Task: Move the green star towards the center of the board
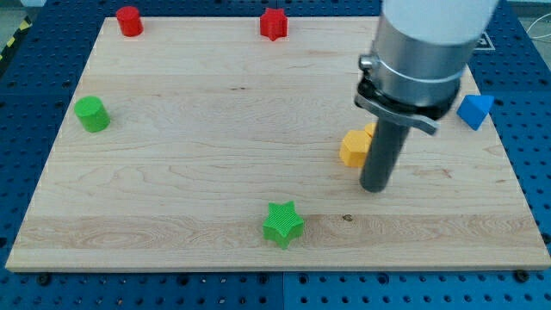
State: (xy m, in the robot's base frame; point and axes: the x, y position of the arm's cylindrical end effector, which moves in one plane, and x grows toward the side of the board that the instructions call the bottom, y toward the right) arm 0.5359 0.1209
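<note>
Green star (282,224): nearest the camera, flat on the board close to the view's bottom edge, a little right of the midline; touched by nothing, so the push towards centre looks not yet begun. My tip (375,187): end of 1 dark rod under a broad grey cylinder, resting on the wood up and to the view's right of the star, well apart from it. No claw fitted, so nothing opens, closes or is held; the rod only pushes. Judged placement: the tip is on the wrong side for a push up the board and would need to get below the star first. Yellow block (355,148): just left of the rod, its right part hidden behind it, shape and contact uncertain, possibly 2 pieces. Blue block (475,111): wedge-like, near the view's right edge. Red star (273,23) and red cylinder (129,20): along the top edge. Green cylinder (90,114): at the view's left. All 4 sit at the margins, leaving the middle free as a destination. Surface: pale wooden board (215,120), smooth grain, level. Surroundings: blue perforated table (34,120) on every side; yellow-black tape (10,45) at the top left corner.
</note>
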